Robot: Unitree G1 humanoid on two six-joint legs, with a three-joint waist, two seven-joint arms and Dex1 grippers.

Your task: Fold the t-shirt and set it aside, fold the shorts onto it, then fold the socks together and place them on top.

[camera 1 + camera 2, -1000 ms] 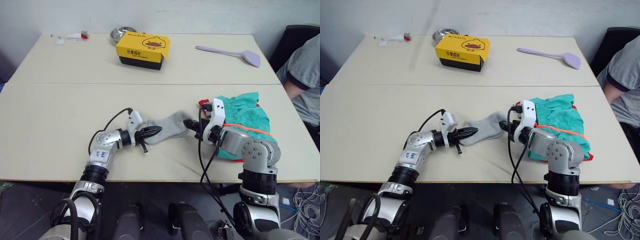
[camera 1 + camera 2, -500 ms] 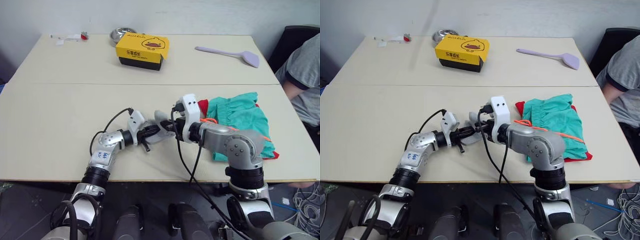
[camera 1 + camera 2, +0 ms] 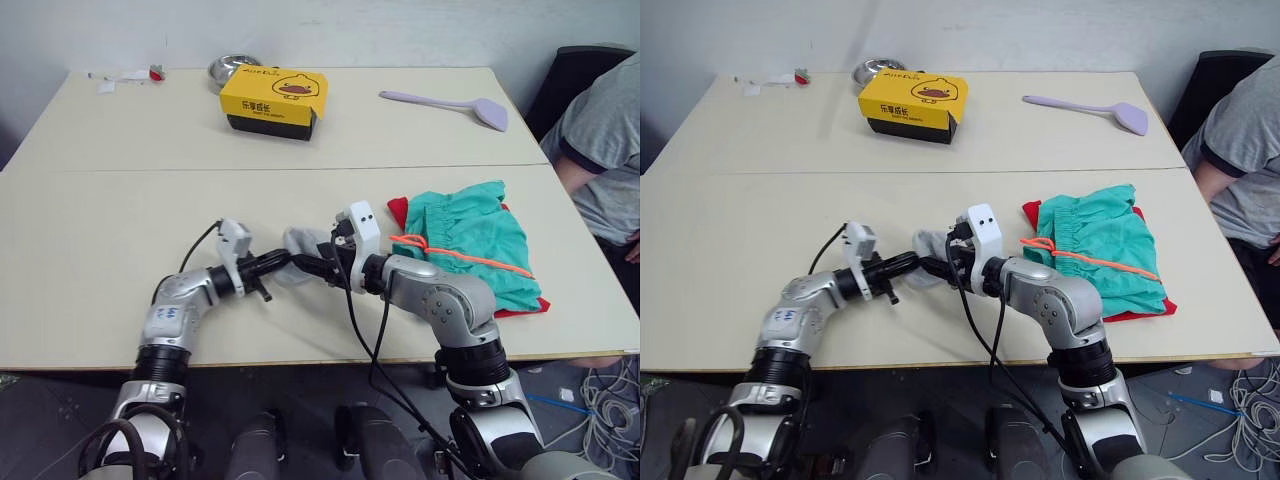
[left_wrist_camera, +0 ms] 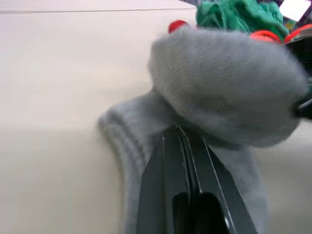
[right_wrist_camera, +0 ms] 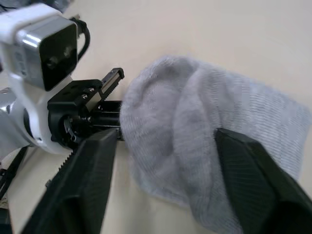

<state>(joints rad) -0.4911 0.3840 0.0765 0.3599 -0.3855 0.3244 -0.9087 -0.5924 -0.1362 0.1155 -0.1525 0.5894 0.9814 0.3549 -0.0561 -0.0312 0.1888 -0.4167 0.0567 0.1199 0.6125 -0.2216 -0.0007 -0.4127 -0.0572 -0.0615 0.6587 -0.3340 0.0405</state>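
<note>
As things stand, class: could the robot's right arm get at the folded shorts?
Probably yes. The shorts lie uncovered on the t-shirt, just beside the right arm. But the right gripper is open around the socks, so it must draw back from them first.

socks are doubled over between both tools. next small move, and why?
Probably close the right tool while the left is shut on the socks. They are already bunched into a fold, and the right tool's fingers stand apart around that fold. Next the left can open and the right carry it to the shorts on the t-shirt.

2 grippers (image 3: 285, 264) (image 3: 312, 268), socks (image 3: 300, 243), 1 shorts (image 3: 470, 240), 1 tee (image 3: 399, 210)
</note>
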